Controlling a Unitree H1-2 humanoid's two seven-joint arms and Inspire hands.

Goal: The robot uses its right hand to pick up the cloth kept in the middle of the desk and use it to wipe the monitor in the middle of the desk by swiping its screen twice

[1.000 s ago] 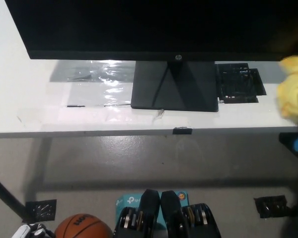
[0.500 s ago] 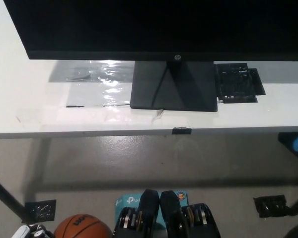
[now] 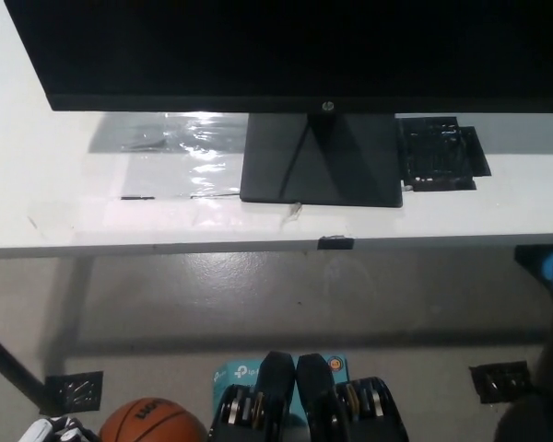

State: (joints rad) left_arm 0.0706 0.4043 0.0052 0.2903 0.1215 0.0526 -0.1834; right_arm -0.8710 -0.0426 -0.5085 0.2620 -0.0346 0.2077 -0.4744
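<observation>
We see the monitor [image 3: 295, 51] on its stand [image 3: 318, 158] on the white table [image 3: 46, 184]. The cloth does not show anywhere. Our white left hand [image 3: 55, 430] peeks in at the bottom corner, just beside a basketball [image 3: 152, 422] on the floor; we cannot tell its fingers' state. A dark blur at the far bottom corner, opposite that hand, may be our right arm; no right hand is visible.

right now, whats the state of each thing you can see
monitor: upright on its stand, screen dark
clear plastic sheet: flat on the desk
black plastic piece: flat on the desk, right of the stand
basketball: on the floor
left hand: low at the corner, barely in view
cloth: not in view
</observation>
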